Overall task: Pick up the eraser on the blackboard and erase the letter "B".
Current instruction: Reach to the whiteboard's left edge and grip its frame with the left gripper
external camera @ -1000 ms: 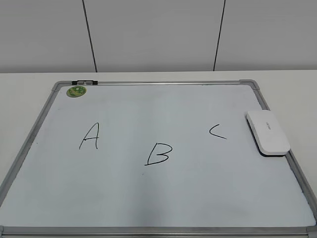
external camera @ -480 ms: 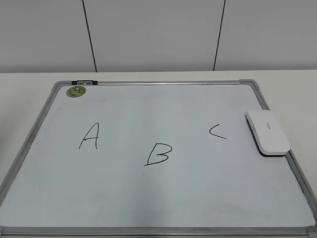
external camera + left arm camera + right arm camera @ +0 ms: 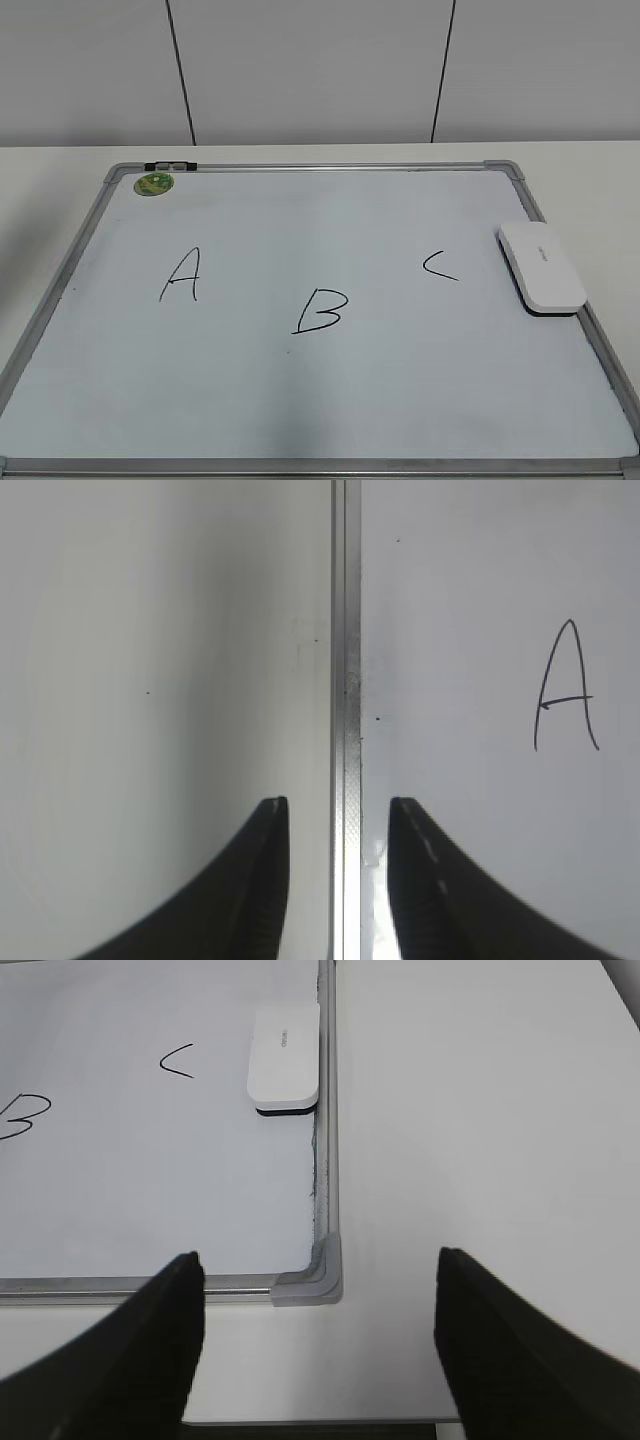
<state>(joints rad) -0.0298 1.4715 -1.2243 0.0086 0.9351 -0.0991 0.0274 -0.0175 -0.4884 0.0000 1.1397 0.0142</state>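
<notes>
Nothing on the board has moved since a second ago: the eraser lies where it lay, and no arm has entered the wide view.

Nearest, the right gripper (image 3: 318, 1345) hangs empty with its two dark fingers spread wide, above the bare table just off the board's near right corner. The left gripper (image 3: 338, 880) is also empty, its fingers a narrow gap apart, hovering well above the board's left frame rail.

Beyond lies the blackboard (image 3: 70, 262), a white board in a grey frame, flat on the table. The letter "B" (image 3: 322, 310) sits near its middle, with an "A" (image 3: 182, 273) to the left and a "C" (image 3: 438, 264) to the right. The eraser (image 3: 541, 266) rests against the right frame rail, just beside the "C". A green magnet (image 3: 154, 184) sits in the far left corner.

The step in hand is likely bringing the left gripper to the board's left edge. The right gripper is closer to the eraser; it should then come down over the eraser's narrow width, staying clear of the frame.
</notes>
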